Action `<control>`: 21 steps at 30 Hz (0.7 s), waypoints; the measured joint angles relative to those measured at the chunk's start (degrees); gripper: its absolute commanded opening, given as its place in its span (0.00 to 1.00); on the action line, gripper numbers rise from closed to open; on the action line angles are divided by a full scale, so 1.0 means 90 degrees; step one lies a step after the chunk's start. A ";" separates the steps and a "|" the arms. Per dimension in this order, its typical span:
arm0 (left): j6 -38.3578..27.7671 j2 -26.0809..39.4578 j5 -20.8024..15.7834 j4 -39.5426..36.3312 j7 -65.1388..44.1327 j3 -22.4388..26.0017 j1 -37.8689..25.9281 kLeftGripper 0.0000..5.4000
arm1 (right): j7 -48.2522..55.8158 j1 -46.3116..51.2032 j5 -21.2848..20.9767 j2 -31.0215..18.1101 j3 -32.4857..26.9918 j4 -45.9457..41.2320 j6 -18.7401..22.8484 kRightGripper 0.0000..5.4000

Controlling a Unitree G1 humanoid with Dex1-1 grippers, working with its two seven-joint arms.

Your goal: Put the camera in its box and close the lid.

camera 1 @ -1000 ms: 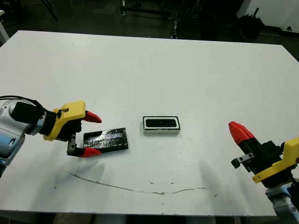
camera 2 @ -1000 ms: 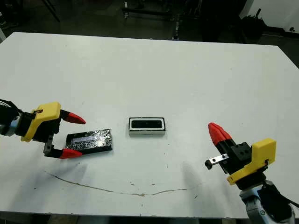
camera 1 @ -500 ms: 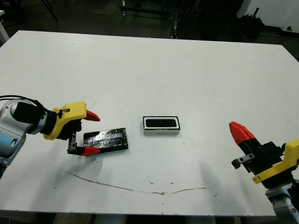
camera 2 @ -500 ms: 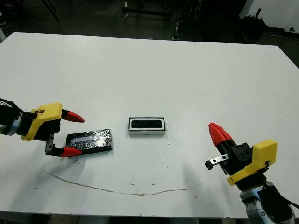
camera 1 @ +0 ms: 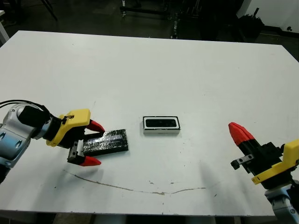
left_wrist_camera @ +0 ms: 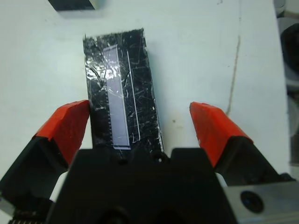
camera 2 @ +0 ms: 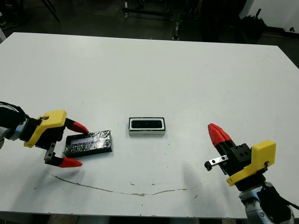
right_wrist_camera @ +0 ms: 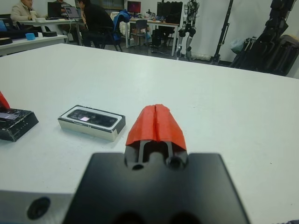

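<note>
Straddling the near end of the lid (camera 1: 105,142), the left gripper (camera 1: 94,143) holds its jaws spread wide, one red fingertip (left_wrist_camera: 69,126) at each long side of the slab. In the left wrist view, one tip lies against or just beside the lid's edge, while the other tip stands apart from it with bare table (camera 1: 149,65) between. The lid is a flat, glossy black rectangle with a wrinkled, reflective top and a pale strip along its length; it lies flat on the table, toward the robot's left and near the front edge. The gripper's yellow housing and black body sit just behind the lid's end, and the grey left arm reaches in from the left side.

Near the table's centre, well apart from the lid, rests the box (camera 1: 161,124), a shallow tray with pale sides and a thin black rim. The camera (right_wrist_camera: 92,116), a small black bar, lies inside it, and the box is uncovered.

At the robot's right, near the front edge, the right gripper (right_wrist_camera: 156,122) hovers with its two red tips pressed together, holding nothing and well apart from the box. A faint dark curved mark (camera 1: 135,188) crosses the table surface near the front edge. Beyond the table, the right wrist view shows seated people (right_wrist_camera: 96,18) at desks.
</note>
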 measured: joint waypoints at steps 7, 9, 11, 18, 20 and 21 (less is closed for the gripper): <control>0.0119 -0.0003 -0.0015 -0.0028 0.0191 0.0008 -0.0006 1.00 | 0.0000 0.0015 -0.0008 -0.0001 0.0003 0.0000 -0.0001 0.00; 0.0120 -0.0003 0.0051 -0.0127 0.0389 0.0023 0.0006 1.00 | 0.0000 0.0017 -0.0013 -0.0001 0.0004 0.0000 -0.0001 0.00; 0.0120 -0.0003 0.0082 -0.0235 0.0539 0.0036 0.0034 1.00 | 0.0000 0.0019 -0.0044 -0.0002 0.0006 -0.0001 -0.0001 0.00; 0.0228 -0.0024 0.0081 -0.0512 0.1012 0.0136 0.0220 1.00 | 0.0003 0.0016 -0.0050 -0.0001 0.0009 -0.0001 -0.0001 0.00; 0.0324 -0.0048 0.0120 -0.0674 0.1303 0.0201 0.0328 0.98 | 0.0004 0.0015 -0.0048 -0.0002 0.0008 -0.0002 0.0000 0.00; 0.0425 -0.0058 0.0151 -0.0788 0.1469 0.0214 0.0372 0.97 | 0.0002 0.0013 -0.0051 -0.0002 0.0010 -0.0004 0.0000 0.00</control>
